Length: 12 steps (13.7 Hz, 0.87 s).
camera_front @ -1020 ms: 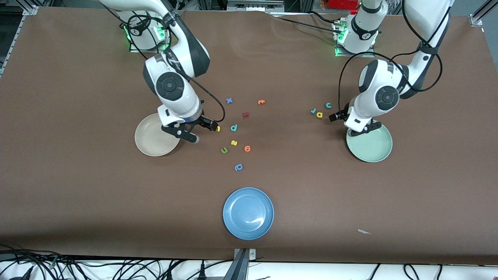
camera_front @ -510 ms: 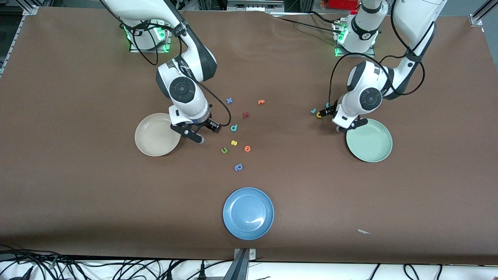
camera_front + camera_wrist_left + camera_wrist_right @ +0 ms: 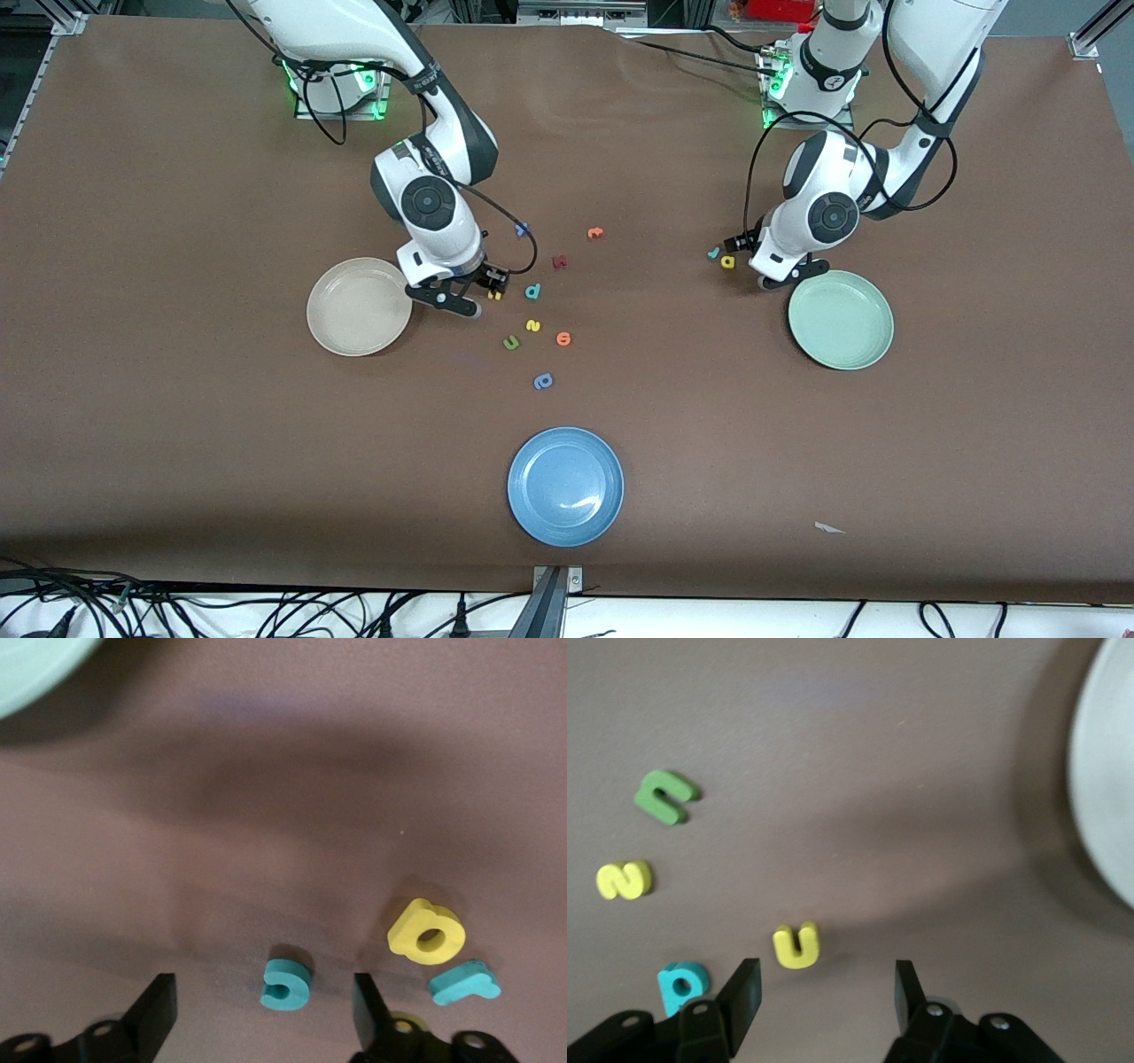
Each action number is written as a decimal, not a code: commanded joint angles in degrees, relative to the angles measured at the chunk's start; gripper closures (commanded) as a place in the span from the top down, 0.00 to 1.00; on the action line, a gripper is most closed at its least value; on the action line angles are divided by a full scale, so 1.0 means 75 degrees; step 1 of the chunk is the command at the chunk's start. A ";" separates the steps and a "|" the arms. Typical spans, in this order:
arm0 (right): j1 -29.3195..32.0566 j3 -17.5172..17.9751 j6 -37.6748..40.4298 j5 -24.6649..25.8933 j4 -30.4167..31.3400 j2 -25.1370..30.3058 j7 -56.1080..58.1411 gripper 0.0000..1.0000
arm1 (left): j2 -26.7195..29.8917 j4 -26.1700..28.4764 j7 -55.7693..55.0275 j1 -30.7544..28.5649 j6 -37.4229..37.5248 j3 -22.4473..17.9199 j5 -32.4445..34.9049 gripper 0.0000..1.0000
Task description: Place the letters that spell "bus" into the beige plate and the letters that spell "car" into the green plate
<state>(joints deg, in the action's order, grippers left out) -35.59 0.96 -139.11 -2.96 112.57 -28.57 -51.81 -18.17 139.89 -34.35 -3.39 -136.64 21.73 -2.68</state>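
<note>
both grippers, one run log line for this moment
left gripper: open, straddling teal c | right gripper: open, beside yellow u | beige plate, green plate: no letters

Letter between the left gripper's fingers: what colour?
Teal, the c; clearest in the left wrist view.

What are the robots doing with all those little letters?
They are sorting letters onto plates. The left claw is open, low over the teal c, with the yellow a and teal r beside it. The right claw is open by the yellow u. The beige plate and green plate hold nothing yet.
</note>
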 commanded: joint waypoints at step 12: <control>-0.0235 -0.0070 -0.1233 0.0020 0.0038 -0.0656 0.0135 0.43 | 0.0501 0.0755 0.0560 -0.0462 -0.0836 0.0523 -0.0135 0.73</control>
<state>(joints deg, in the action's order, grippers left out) -36.77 0.83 -147.26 -2.96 112.56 -33.38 -51.38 -16.53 143.77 -31.83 -5.17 -142.09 23.61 -2.68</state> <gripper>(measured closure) 0.520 0.264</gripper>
